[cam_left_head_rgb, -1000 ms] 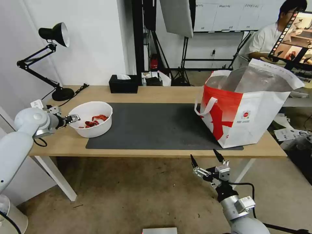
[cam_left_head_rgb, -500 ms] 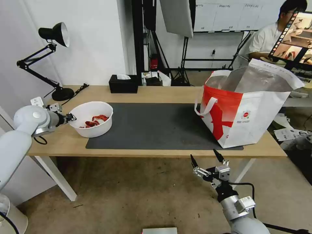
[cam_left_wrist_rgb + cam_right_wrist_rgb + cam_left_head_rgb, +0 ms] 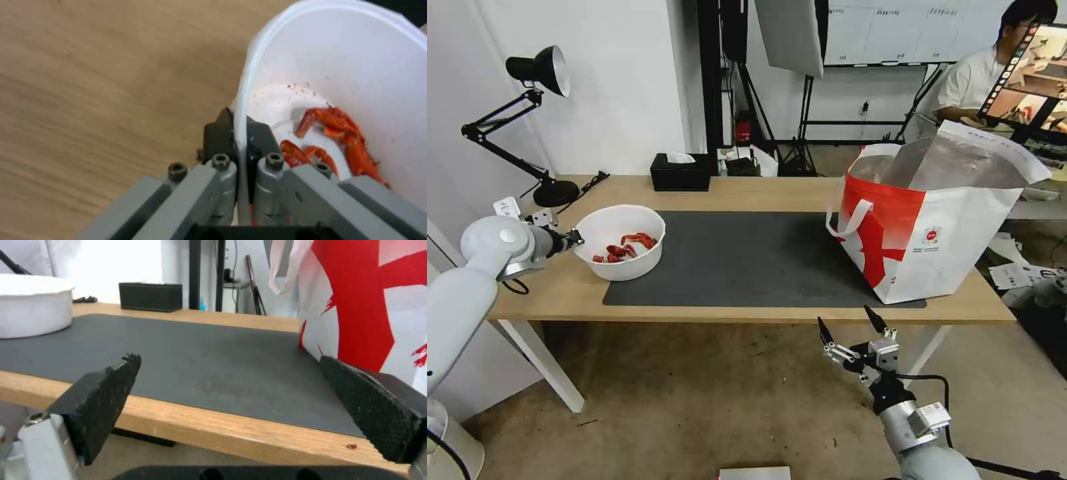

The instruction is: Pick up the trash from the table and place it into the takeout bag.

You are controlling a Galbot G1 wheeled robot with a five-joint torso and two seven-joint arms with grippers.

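A white bowl (image 3: 620,250) with red scraps (image 3: 627,245) sits at the left end of the table (image 3: 760,193), partly on the dark grey mat (image 3: 747,260). My left gripper (image 3: 575,238) is shut on the bowl's left rim; in the left wrist view its fingers (image 3: 220,133) pinch the thin white wall (image 3: 242,133), one inside and one outside. The takeout bag (image 3: 940,227) stands open at the table's right end, silver lining showing. My right gripper (image 3: 854,327) is held open in front of the table's front edge, its pads (image 3: 106,396) wide apart.
A black desk lamp (image 3: 527,120) stands at the back left corner and a black tissue box (image 3: 680,172) at the back edge. The mat's middle is bare. A person sits behind the bag at the far right.
The bowl has shifted slightly right and back along with my left gripper, which has closed onto its rim. The right arm has not moved.
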